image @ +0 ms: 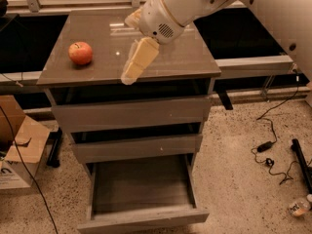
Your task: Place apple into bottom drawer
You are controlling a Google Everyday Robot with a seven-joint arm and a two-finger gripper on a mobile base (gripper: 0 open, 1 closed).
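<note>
**Lining Up the Pick**

Hovering the claw [131, 72] above the counter [185, 57], upper centre of the frame; holding it wide open. Eyeing the apple [80, 52] sitting at upper left on the counter, well apart from the claw. Expecting it light, firm, smooth and prone to rolling, so probably squeezing across its widest middle. Noting the glossy counter, the bottom drawer [146, 221] standing open at lower centre, and cables [268, 147] trailing over the speckled floor [234, 189] at right.

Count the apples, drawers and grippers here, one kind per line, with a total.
1 apple, on the cabinet top.
3 drawers: top drawer, middle drawer, and bottom drawer, the only open one.
1 gripper, above the cabinet top, right of the apple.
Total: 5.
</note>
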